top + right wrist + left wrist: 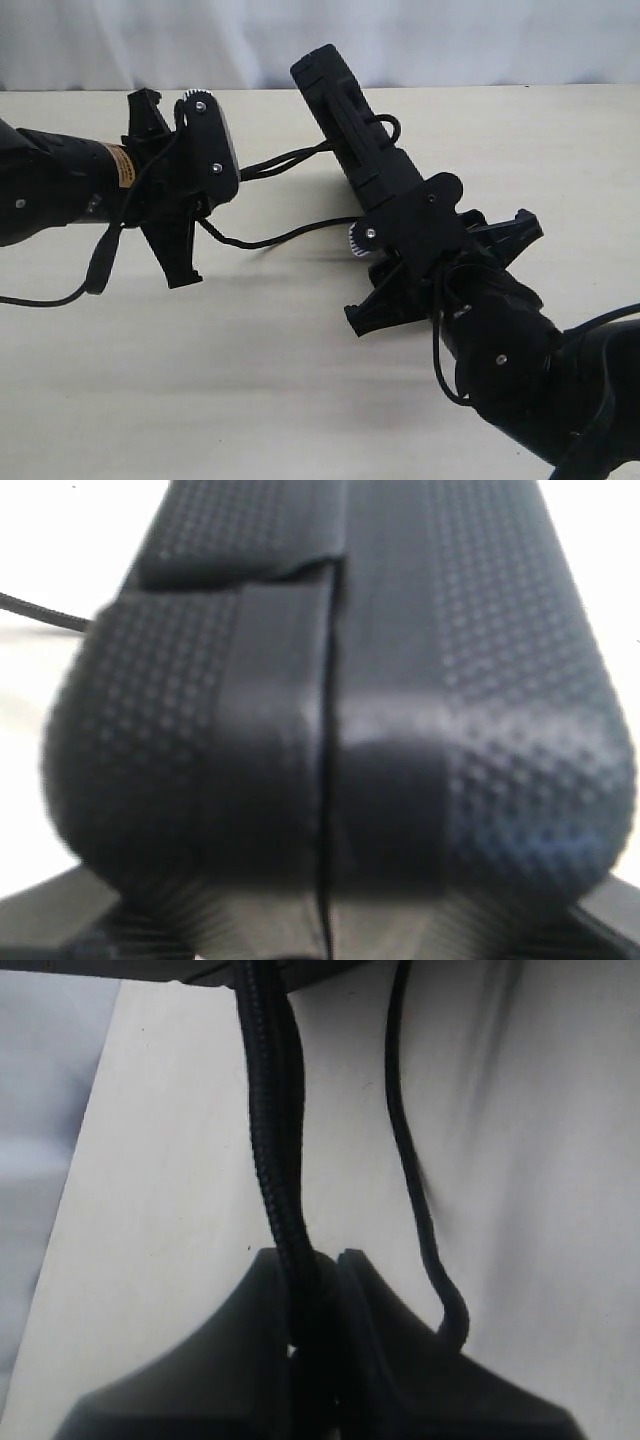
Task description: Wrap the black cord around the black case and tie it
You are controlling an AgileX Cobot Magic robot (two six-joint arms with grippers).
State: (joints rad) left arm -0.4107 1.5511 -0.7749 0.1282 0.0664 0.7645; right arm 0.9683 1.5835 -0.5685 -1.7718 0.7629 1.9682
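Observation:
The black case (345,105) is held tilted above the table, its far end raised. My right gripper (395,188) is shut on its lower end; in the right wrist view the dotted case (480,680) fills the frame above the gripper (325,885). The black cord (290,160) runs as a doubled strand from the case to my left gripper (238,172), which is shut on it. The left wrist view shows the braided cord (270,1140) pinched in the gripper (318,1265). A single strand (285,238) sags beneath it, and a small loop (386,122) lies beside the case.
The cream table (250,380) stretches under both arms, and a white curtain (450,40) closes off the back. A smooth arm cable (100,262) hangs from the left arm. A thin strand (40,610) crosses beside the case in the right wrist view.

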